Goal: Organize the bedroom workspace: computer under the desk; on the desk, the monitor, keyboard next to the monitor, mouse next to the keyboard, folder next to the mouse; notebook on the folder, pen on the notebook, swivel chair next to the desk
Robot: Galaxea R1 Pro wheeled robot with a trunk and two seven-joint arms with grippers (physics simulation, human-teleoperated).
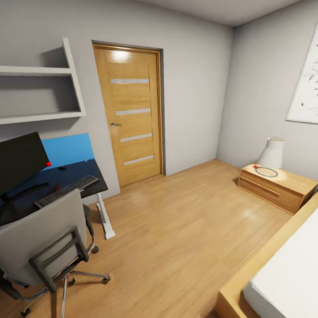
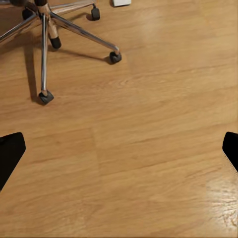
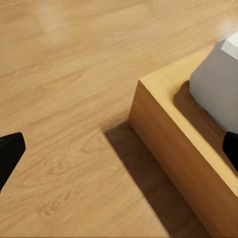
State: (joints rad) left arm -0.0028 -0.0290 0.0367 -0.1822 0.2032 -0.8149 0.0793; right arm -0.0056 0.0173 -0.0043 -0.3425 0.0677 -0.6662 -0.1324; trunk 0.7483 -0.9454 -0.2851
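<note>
**Bedroom approach: chair stands between robot and desk**

The room is a small bedroom with a wooden floor, grey walls and a closed wooden door on the far wall. Against the wall beside the door stands the desk, its glossy black top carrying the monitor and, in front of that, the keyboard; a small dark shape behind the keyboard may be the mouse (too small to be sure). The swivel chair sits just in front of the desk with its grey back turned toward the camera, so its seat is hidden and I cannot tell whether the folder lies there.

The step in hand, as I judge it, is to drive up to the chair and look at its seat. It would go best to come round the chair's door side, where the floor lies open, not straight at the backrest.

The left gripper hangs over bare floor with its fingertips spread wide and nothing between them; the chair's chrome base is near. The right gripper is likewise spread wide and empty, just beside the corner of the wooden bed frame.

That bed corner is the edge to mind when turning. The nightstand with its lamp stands well apart across the room. The desk's white leg and the chair's castors are the near obstacles.
</note>
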